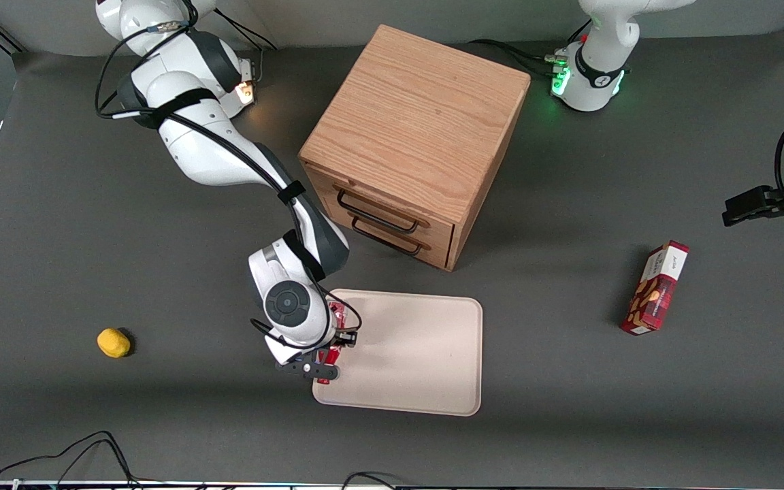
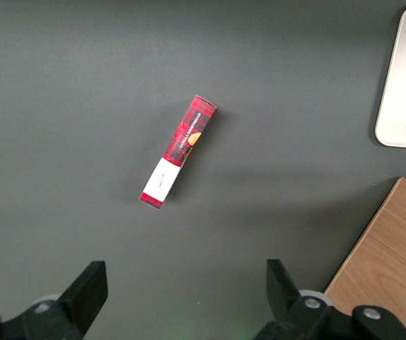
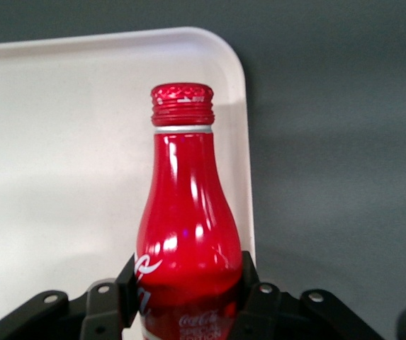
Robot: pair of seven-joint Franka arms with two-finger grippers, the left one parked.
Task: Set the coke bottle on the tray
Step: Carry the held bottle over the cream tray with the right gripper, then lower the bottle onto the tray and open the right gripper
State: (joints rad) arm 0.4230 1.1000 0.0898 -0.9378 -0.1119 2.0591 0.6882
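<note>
My right gripper (image 1: 333, 347) is shut on the coke bottle (image 3: 187, 234), a slim red bottle with white script and a red cap. Both fingers (image 3: 254, 283) press against its body. Only slivers of the coke bottle (image 1: 335, 335) show under the wrist in the front view. The gripper hangs over the edge of the pale beige tray (image 1: 419, 354) that faces the working arm's end of the table. In the right wrist view the bottle's neck points along the tray (image 3: 68, 156), close to one rounded corner.
A wooden two-drawer cabinet (image 1: 412, 143) stands farther from the front camera than the tray. A red snack box (image 1: 655, 287) lies toward the parked arm's end, also seen as the snack box (image 2: 178, 151). A yellow lemon-like object (image 1: 113, 342) sits toward the working arm's end.
</note>
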